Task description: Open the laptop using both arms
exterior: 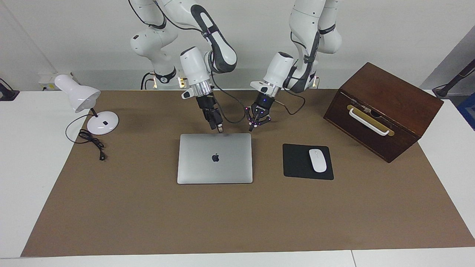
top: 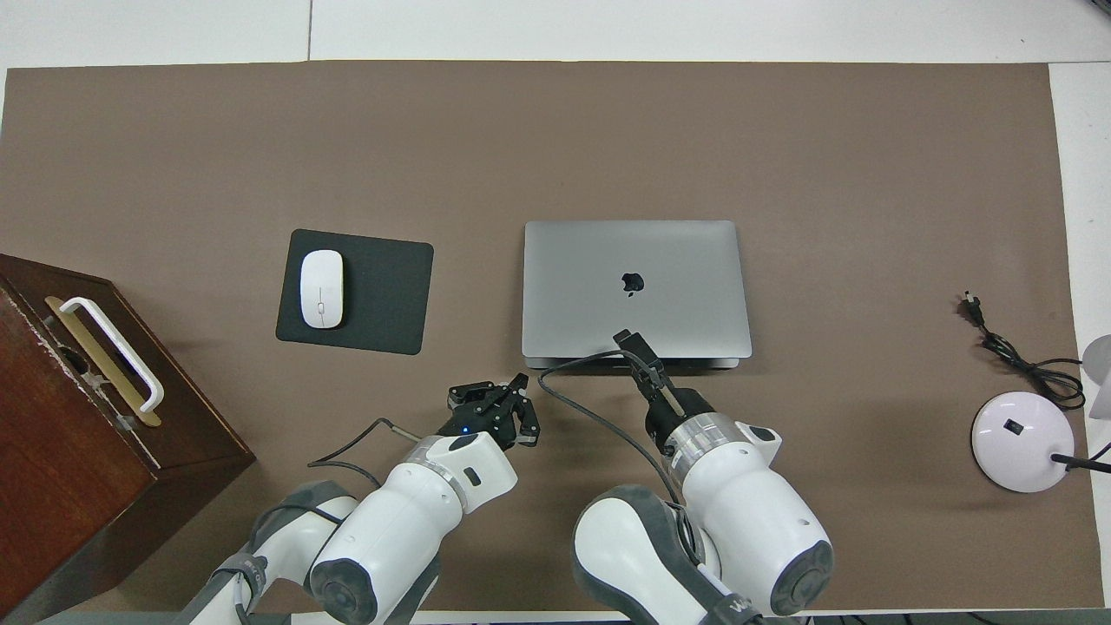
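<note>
Laptop (exterior: 215, 158) lies closed mid-mat beside the mouse pad (exterior: 298, 161), dark apple logo (exterior: 215, 158) up | right gripper (exterior: 219, 128) wide open at its robot-side edge | left gripper (exterior: 258, 124) shut over the mat by its corner.

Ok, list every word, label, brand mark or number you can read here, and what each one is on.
No readable words or numbers anywhere.
Only sign: a dark apple logo, no lettering, centred on the closed laptop lid.
Small marking on the lamp base: too small to read.
</note>
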Action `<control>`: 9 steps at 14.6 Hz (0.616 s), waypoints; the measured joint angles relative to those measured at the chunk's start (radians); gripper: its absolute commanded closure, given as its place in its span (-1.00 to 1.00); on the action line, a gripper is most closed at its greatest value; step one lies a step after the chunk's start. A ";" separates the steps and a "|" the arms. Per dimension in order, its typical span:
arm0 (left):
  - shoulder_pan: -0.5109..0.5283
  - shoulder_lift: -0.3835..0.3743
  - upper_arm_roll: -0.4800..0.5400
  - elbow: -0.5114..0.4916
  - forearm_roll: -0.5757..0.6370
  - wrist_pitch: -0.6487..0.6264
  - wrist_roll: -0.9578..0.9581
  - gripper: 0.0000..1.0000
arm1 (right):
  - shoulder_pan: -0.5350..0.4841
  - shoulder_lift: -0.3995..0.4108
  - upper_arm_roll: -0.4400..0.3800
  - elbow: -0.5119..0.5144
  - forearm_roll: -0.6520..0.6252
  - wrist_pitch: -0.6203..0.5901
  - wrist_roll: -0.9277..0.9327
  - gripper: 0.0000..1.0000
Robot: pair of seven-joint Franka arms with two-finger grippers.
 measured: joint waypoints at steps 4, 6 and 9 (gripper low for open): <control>0.004 0.016 0.001 0.030 0.000 0.000 0.000 1.00 | 0.000 0.001 0.000 0.000 0.000 0.000 -0.004 -1.00; 0.004 0.031 0.002 0.043 0.000 0.000 0.000 1.00 | 0.000 0.001 0.000 0.000 0.000 0.000 -0.007 -1.00; 0.004 0.063 0.005 0.069 0.000 0.000 0.000 1.00 | 0.000 0.001 -0.001 0.000 0.000 0.000 -0.007 -1.00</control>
